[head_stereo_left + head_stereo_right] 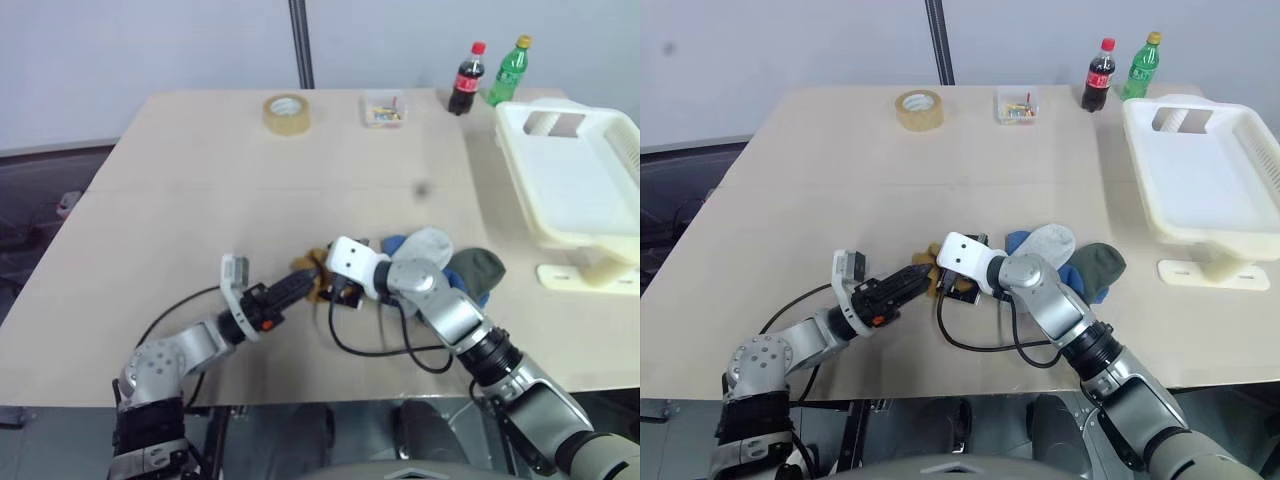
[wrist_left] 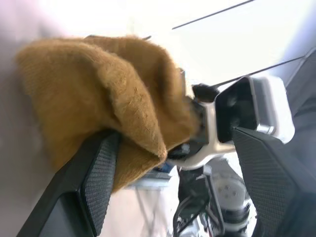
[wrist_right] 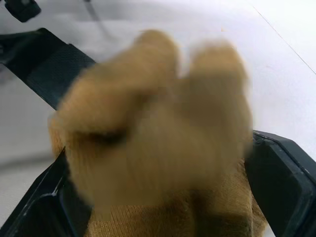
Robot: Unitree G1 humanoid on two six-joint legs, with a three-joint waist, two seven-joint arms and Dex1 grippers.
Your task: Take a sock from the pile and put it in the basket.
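On table (image 1: 200, 170) | both grippers' fingers apart around sock (image 2: 113, 98) | basket (image 1: 575, 180) well apart

L gripper (image 1: 300, 283) fingers part open; R gripper (image 1: 322, 285) fingers spread; tips nearly meeting mid-table.

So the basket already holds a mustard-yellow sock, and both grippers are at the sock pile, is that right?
Not quite: the basket is empty, as the right eye view shows. The mustard-yellow sock lies between the left gripper and right gripper, at the pile.
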